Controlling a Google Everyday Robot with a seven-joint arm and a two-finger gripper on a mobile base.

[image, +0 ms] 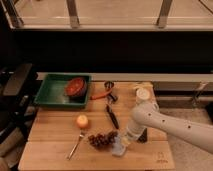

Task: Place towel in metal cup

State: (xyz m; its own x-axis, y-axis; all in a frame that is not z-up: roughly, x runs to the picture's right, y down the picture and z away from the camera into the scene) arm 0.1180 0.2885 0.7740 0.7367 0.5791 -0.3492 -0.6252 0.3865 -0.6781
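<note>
Though claw (125, 143) sits on towel (119, 148) near table's (50, 152) near edge, just right of grapes (101, 140), we cannot tell its state. Metal cup (108, 86) lies far, slightly left of claw; we judge carry runs that way.

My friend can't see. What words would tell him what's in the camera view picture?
A white robot arm reaches down over a wooden table, its gripper at a small pale towel near the front edge, beside a bunch of grapes. The metal cup stands at the back, near a green tray holding an orange bowl.
</note>
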